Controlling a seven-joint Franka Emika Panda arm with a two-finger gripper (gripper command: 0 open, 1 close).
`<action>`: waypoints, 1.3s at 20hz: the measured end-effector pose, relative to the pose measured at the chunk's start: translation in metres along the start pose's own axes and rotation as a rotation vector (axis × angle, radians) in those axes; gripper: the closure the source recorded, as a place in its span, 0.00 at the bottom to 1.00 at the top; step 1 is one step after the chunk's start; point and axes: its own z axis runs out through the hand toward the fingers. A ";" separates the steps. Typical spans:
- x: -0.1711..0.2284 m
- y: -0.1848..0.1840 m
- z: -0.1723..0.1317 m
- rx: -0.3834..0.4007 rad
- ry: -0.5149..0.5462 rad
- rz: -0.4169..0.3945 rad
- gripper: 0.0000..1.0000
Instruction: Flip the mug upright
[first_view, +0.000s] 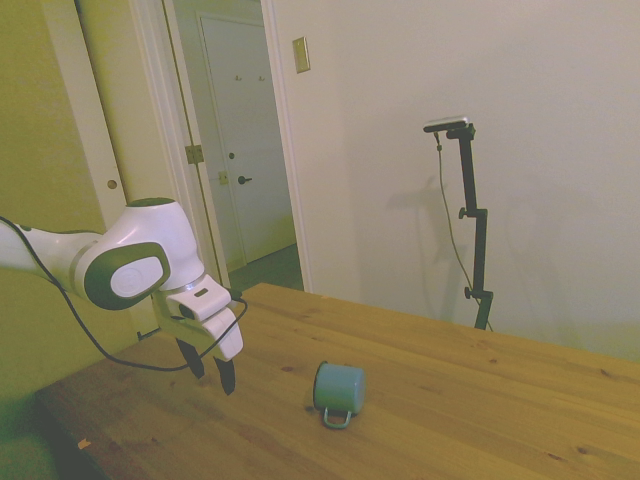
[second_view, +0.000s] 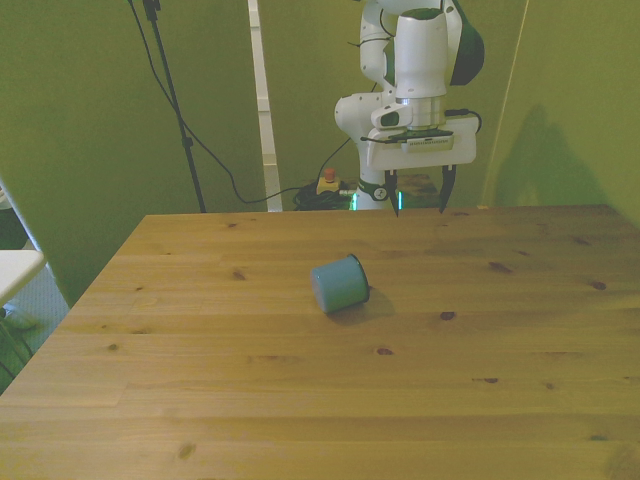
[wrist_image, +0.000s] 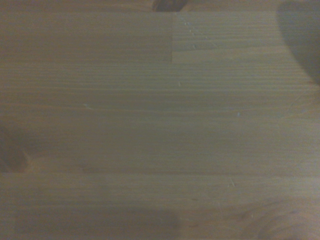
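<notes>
The teal mug lies on its side on the wooden table, its thin loop handle toward the side camera. In the front view the mug rests near the table's middle with its closed base facing the camera. My gripper hangs a little above the table near the robot's side, well short of the mug. Its fingers point down and are spread apart, holding nothing. From the front, the gripper hovers over the far edge, behind the mug and slightly to the front view's right. The wrist view shows only bare wood.
Bare planks of the table surround the mug on every side. A doorway and a plain wall stand behind the table in the side view. Cables and a red button box lie on the floor past the far edge.
</notes>
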 end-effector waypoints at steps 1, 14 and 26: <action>0.000 0.000 0.000 -0.002 0.002 -0.004 0.00; 0.083 -0.024 0.007 -0.070 0.343 -0.076 0.00; 0.071 -0.038 0.048 -0.250 0.662 -0.219 0.00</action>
